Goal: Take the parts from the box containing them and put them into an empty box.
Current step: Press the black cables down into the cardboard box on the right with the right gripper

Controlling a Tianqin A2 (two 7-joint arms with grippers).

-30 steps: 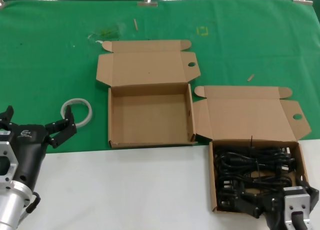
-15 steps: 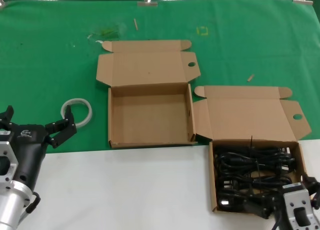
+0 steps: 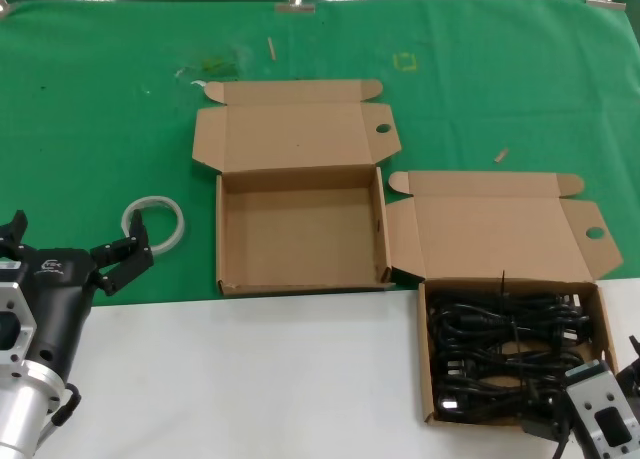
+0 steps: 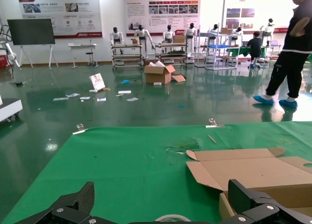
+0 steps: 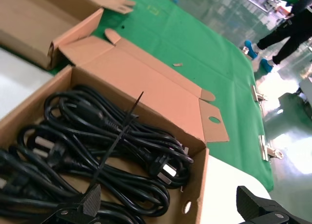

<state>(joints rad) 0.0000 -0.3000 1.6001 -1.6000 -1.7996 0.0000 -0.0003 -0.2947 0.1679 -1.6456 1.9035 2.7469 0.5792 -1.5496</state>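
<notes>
Head view shows two open cardboard boxes on a tabletop point(image 3: 250, 369) that is green cloth at the back and white at the front. The box containing them point(image 3: 428, 374), with splayed lid wings, sits at the right front, mostly on the white part. The parts point(image 3: 505, 354), black power cords in looped bundles, fill its base, and a black cable tie point(image 3: 502, 282) sticks up from them. The empty box point(image 3: 300, 229) lies to the left of it and slightly farther back, on the green cloth, with its plain lid folded flat away from the robot.

The right gripper point(image 3: 600, 429) is at the near right corner of the cord box, low at the picture's edge. In the right wrist view its jaws point(image 5: 170, 209) stand wide apart with nothing between them, one fingertip point(image 5: 80, 207) over the cords point(image 5: 97, 136) and the other beyond the box wall point(image 5: 201, 182).

The left gripper point(image 3: 75, 249) is parked at the left edge, over the seam of green and white, just beside a white ring point(image 3: 154, 223). Its jaws are spread wide and hold nothing; the left wrist view shows both dark fingertips point(image 4: 73, 207) well apart.
</notes>
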